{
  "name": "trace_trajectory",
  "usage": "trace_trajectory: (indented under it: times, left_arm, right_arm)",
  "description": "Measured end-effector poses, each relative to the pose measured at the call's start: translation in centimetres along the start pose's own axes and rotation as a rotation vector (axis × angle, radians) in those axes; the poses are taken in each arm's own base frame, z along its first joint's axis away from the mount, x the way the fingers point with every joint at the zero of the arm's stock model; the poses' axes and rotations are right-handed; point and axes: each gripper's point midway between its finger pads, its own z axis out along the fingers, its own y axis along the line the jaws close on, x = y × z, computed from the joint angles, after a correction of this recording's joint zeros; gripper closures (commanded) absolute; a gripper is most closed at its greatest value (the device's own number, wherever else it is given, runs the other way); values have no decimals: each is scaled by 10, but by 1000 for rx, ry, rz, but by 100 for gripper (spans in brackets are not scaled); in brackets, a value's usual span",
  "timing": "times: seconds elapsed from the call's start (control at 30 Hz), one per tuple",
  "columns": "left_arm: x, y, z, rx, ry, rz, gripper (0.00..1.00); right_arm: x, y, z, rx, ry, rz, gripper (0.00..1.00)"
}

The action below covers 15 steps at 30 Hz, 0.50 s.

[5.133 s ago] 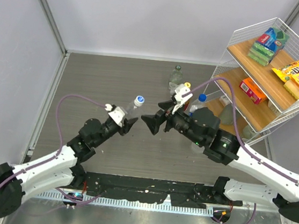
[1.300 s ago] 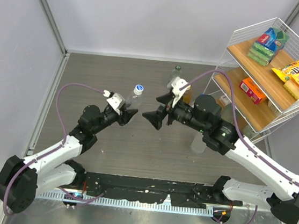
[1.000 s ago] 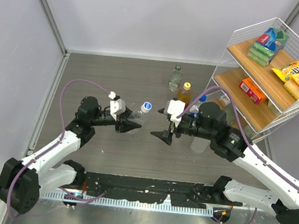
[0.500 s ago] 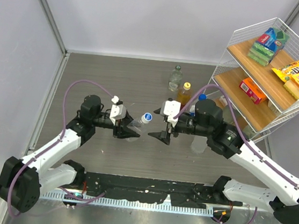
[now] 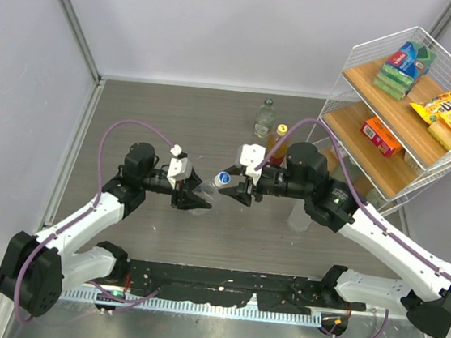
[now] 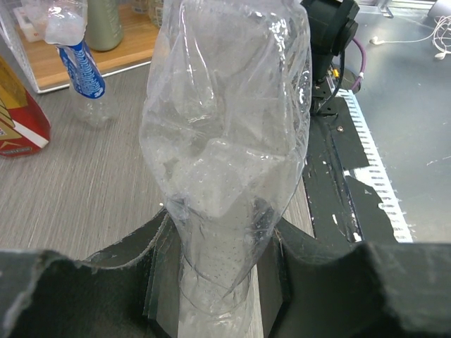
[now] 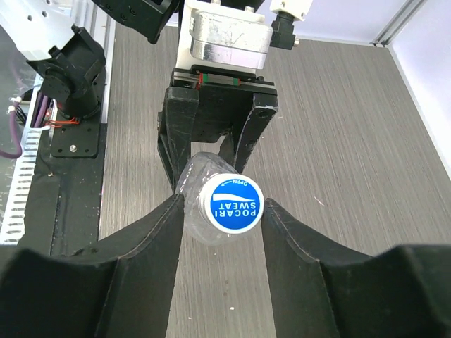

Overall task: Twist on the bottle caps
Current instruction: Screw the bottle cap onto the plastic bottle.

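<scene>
So the right gripper (image 7: 224,208) just swung in from a bit off to the side, and its jaws have come in a lot from wide open. They now sit on either side of the cap (image 7: 230,203), the white one with the blue middle. The pads look right up against the rim, but honestly I can't tell if they're actually pinching it yet. The left gripper (image 6: 218,239) is holding still now and is clamped on the lower end of the clear bottle (image 6: 225,141). It holds the bottle tipped over in the air above the middle of the table (image 5: 175,114), a little toward the near edge, neck pointing at the right arm. To me that means lining up is done, and the twist comes once the grip bites.
</scene>
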Motion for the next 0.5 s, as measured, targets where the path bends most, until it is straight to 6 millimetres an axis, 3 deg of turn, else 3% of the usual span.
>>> trace_trajectory:
  times: [0.13,0.2,0.33,0.5]
  left_arm:
    - [0,0,0,1,0,8,100]
    - [0,0,0,1,1,12,100]
    - [1,1,0,-2,2,17,100]
    - [-2,12,-2,-83,8,7,100]
  right_arm:
    - [-1,0,0,0,-3,6,54]
    - [-1,0,0,2,-4,9,69]
    - [-1,-1,0,9,-5,35,87]
    - [2,-12,2,82,10,117,99]
